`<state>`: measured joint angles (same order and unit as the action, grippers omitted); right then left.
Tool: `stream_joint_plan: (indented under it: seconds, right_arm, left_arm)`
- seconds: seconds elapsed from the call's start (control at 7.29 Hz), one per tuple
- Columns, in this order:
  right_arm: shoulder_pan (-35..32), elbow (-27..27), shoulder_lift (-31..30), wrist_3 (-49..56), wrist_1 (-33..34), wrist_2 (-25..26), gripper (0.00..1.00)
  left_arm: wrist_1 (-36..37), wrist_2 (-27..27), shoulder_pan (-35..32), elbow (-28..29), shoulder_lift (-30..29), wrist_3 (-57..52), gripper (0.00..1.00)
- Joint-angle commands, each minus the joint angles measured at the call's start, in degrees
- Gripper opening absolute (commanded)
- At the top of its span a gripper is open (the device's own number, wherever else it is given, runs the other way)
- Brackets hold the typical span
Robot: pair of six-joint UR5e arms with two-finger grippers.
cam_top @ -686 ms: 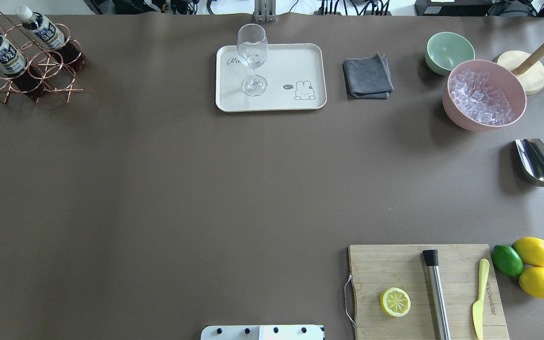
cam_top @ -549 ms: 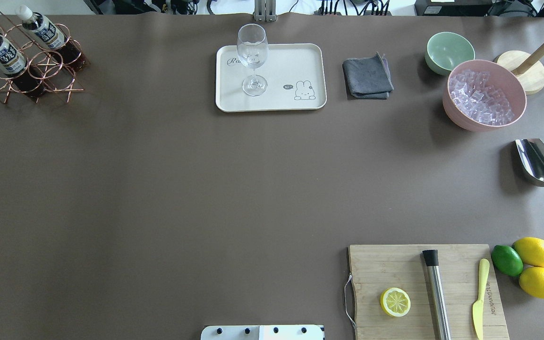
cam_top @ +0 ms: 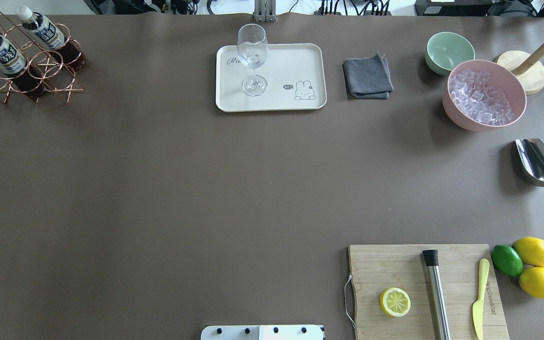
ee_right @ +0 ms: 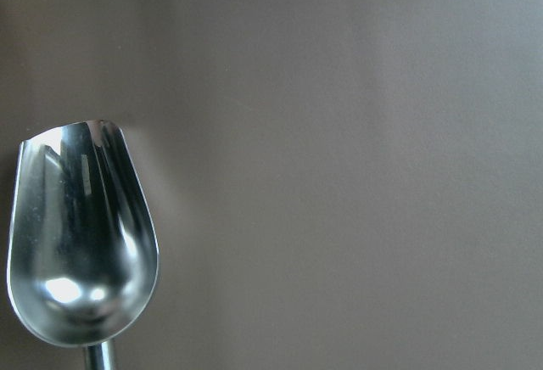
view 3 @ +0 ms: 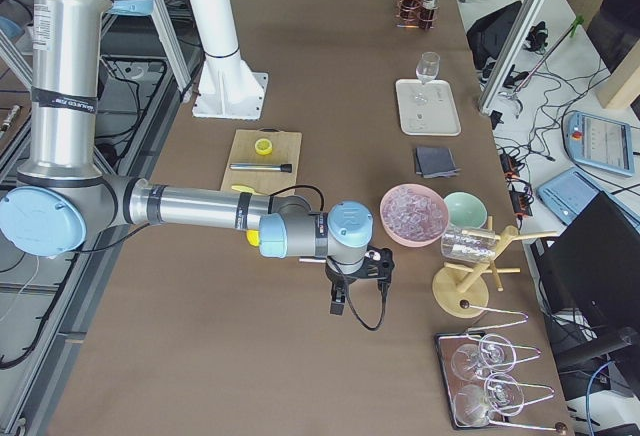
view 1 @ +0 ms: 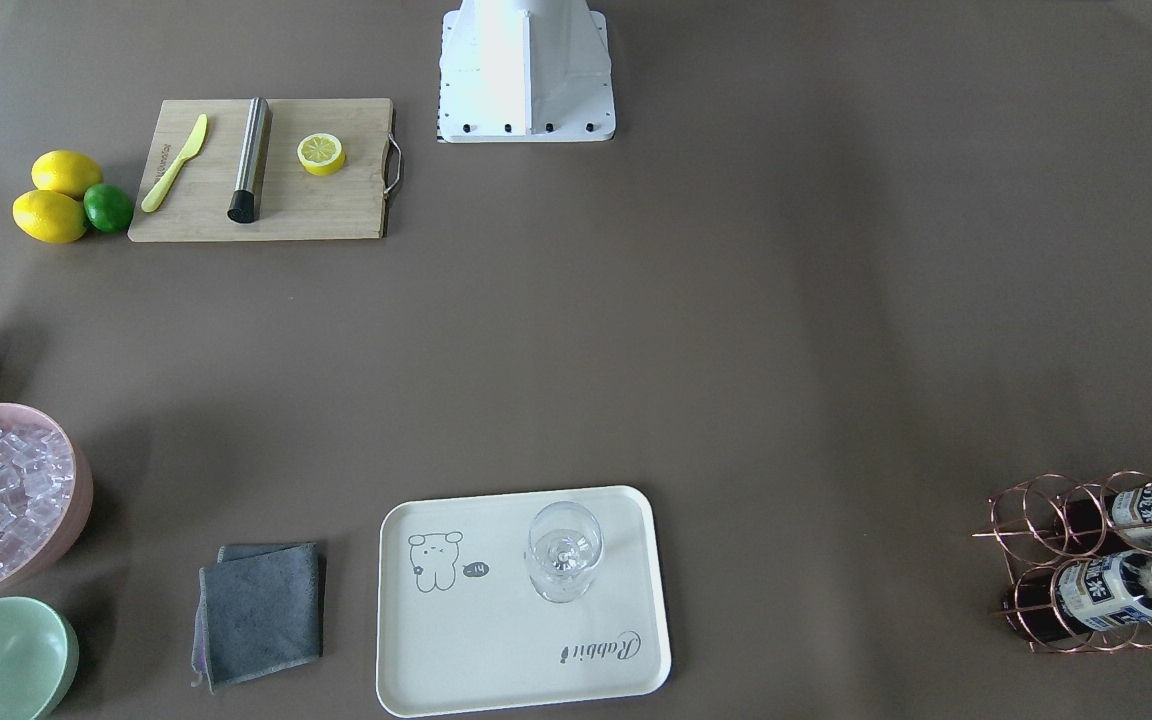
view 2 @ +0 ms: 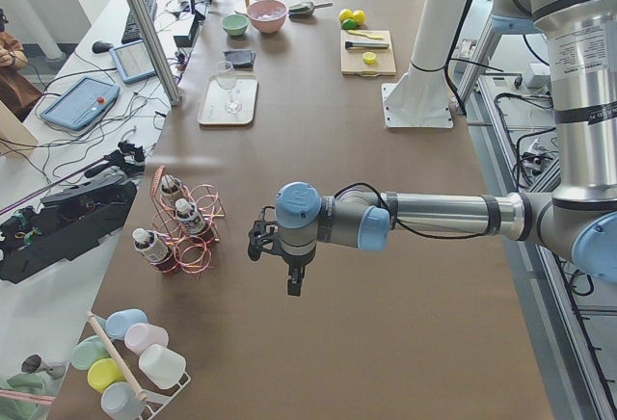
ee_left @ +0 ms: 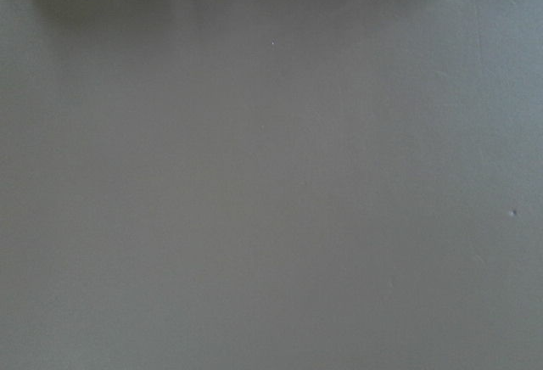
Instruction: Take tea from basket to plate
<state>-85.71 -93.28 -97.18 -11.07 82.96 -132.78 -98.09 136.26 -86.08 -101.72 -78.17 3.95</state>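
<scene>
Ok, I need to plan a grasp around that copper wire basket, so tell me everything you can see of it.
The basket is an open-sided rack of thin rose-gold wire, built from round ring cells, with a wire handle rising above it. It stands upright on the brown table, at the far corner on the robot's left. Three tea bottles with white caps stand in its cells, and the remaining rings look empty. Nothing else touches it.

Soft, even, bright light. In the overhead view the pink bowl (cam_top: 461,120) throws a blurred shadow toward 8 o'clock. The scoop (ee_right: 81,234) glares white at 8 o'clock of the right wrist view; the left wrist view darkens at 12 o'clock.
</scene>
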Motion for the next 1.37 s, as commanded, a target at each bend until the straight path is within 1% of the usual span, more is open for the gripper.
stream_joint_plan:
  seconds: [0.0,0.27,0.41,0.55,0.69,0.82,0.96,1.23]
  right_arm:
    - [0.11,-0.32,0.06,-0.09,-0.17,0.06,1.0]
    - [0.11,-0.59,0.06,-0.01,-0.17,0.15,1.0]
    - [0.11,-0.68,0.06,-0.01,-0.17,0.15,1.0]
    - [0.11,-0.76,0.06,-0.01,-0.17,-0.02,1.0]
    - [0.11,-0.85,0.06,-0.01,-0.17,-0.03,1.0]
    - [0.11,-0.94,0.06,-0.09,-0.17,-0.11,1.0]
    - [0.11,-1.29,0.15,-0.09,-0.17,-0.11,1.0]
    - [0.11,-1.29,2.07,-0.09,0.0,-0.11,1.0]
  left_arm:
    - [-0.08,-0.03,-0.05,0.56,-0.67,0.09,0.98]
    - [-0.08,-0.21,-0.23,0.29,-0.67,0.27,0.98]
    - [0.27,-0.12,-0.4,0.64,-1.36,2.01,0.98]
    - [0.36,-0.03,-0.49,1.08,-2.76,14.9,0.98]
    - [0.27,-0.03,-0.49,3.43,-7.13,29.91,0.98]
    - [0.18,-0.21,-0.41,4.76,-10.74,39.72,0.98]
    - [0.27,-0.21,-0.41,4.95,-12.86,42.69,0.98]
    - [1.49,-1.6,-0.58,4.95,-18.39,43.07,0.98]
